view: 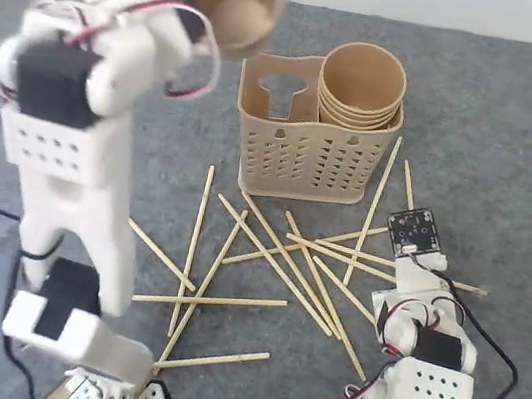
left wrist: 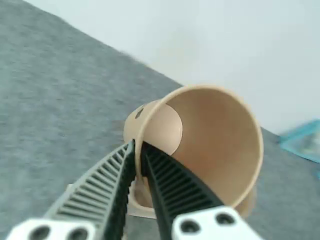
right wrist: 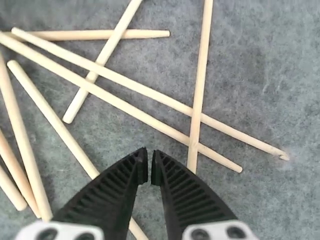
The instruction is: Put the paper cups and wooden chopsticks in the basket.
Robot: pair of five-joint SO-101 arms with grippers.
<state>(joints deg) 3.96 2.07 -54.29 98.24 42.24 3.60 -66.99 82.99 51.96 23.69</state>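
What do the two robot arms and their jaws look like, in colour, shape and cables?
Both the left arm and the right arm have white plastic shells with perforated plates, black motor blocks and thin red, black and white cables. The right arm carries a small black square circuit board. The jaws are black, ribbed and tapering, on white bases.

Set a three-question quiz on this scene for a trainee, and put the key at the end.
1. True or false: the left gripper is shut on a paper cup.
2. Where are the stacked cups? A: inside the basket. B: on a shelf. C: in a person's hand.
3. Is the right gripper, above the chopsticks, open or shut?
Key: 1 true; 2 A; 3 shut.
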